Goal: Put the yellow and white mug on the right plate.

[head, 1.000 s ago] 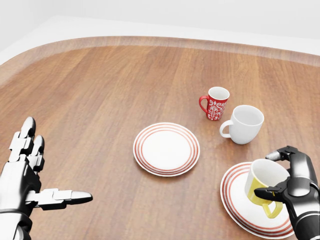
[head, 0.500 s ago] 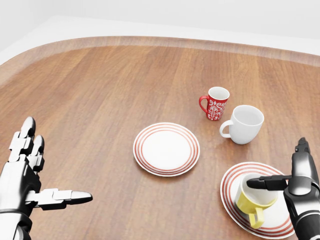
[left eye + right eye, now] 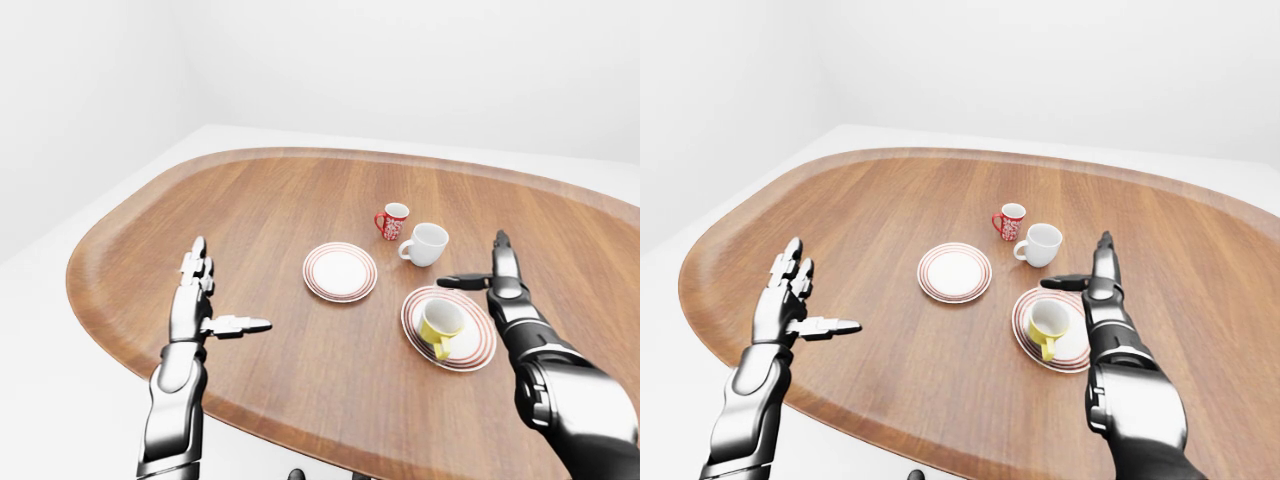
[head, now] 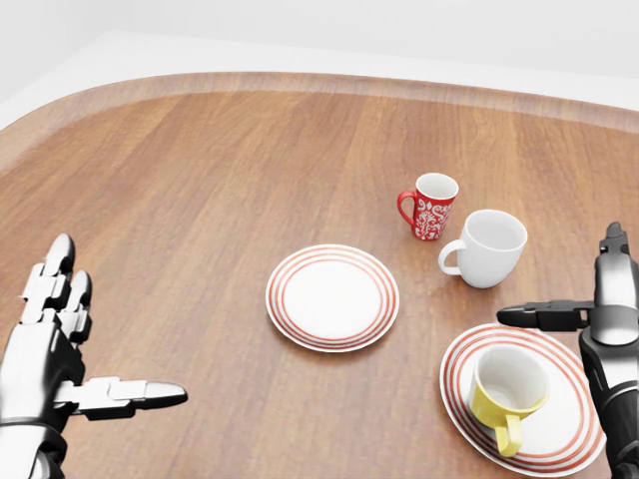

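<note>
Nearest you, bottom left of the head view, your left hand (image 4: 60, 369) hangs over the wooden table (image 4: 200, 200) w/ fingers spread wide and thumb stuck out sideways, holding nothing. It's well apart from every dish, so read it as parked out of the way, prob. so it can't bump anything.

Bottom right, the yellow and white mug (image 4: 507, 387) sits upright on the right plate (image 4: 564, 439), handle pointing toward the bottom edge of the view, mouth up. It's inside the red rings, a bit left of the plate's middle, not overhanging the rim. Judged from that, the placing itself looks done.

Just beyond the plate, your right hand (image 4: 589, 317) is apart from the mug: fingers straight up, thumb reaching left, wide open, gripping nothing. That pose fits a release w/ the hand lifted clear so the mug isn't dragged or tipped.

Further up, mid-table, the second red-ringed plate (image 4: 332, 296) lies bare; it's the left one, so not your target. Beyond the right plate stands the plain white mug (image 4: 489, 246), and just past it, close beside, the red patterned mug (image 4: 431, 206). Neither touches the plate nor matters for the task; mind them if you swing the right arm away.
</note>
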Robot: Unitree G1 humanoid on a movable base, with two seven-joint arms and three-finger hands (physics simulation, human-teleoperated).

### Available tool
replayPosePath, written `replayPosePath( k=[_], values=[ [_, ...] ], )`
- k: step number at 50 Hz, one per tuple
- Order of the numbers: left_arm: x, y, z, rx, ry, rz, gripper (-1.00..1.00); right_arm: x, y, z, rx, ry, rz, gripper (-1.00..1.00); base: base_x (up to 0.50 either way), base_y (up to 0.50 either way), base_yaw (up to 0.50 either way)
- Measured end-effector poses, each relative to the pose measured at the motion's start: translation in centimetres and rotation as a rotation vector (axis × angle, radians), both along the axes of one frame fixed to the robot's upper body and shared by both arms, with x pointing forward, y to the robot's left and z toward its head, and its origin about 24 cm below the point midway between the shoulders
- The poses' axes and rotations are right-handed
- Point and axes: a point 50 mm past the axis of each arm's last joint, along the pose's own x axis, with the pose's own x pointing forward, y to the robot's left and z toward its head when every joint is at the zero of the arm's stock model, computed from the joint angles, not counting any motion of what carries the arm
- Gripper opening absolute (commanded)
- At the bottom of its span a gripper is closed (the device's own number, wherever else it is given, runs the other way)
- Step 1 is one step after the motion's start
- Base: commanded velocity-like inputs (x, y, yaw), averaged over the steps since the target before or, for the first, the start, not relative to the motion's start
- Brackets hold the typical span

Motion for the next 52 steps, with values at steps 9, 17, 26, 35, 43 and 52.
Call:
replayPosePath(
  k=[9,17,26,35,43,52],
  values=[
    [0.0,-0.1,0.0,0.001,-0.001,-0.002,1.0,0.9,-0.2,1.9,0.011,-0.074,0.022,1.0,0.0,0.0,0.0],
    [-0.1,-0.2,0.1,0.002,-0.005,-0.005,1.0,1.3,-0.2,3.5,0.02,-0.158,0.053,1.0,0.0,0.0,0.0],
    [-0.2,-0.4,0.4,0.006,-0.016,-0.012,1.0,1.0,1.0,6.4,0.043,-0.364,0.158,1.0,0.0,0.0,0.0],
    [-0.8,-0.7,1.2,0.013,-0.053,-0.026,1.0,-1.3,3.2,9.6,0.051,-0.532,0.276,1.0,0.0,0.0,0.0],
    [-1.3,-1.1,2.1,0.02,-0.093,-0.041,1.0,-4.2,5.5,12.6,0.037,-0.671,0.39,1.0,0.0,0.0,0.0],
    [-1.9,-1.4,3.1,0.028,-0.138,-0.055,1.0,-8.1,8.1,16.0,-0.007,-0.858,0.535,1.0,0.0,0.0,0.0]
  ],
)
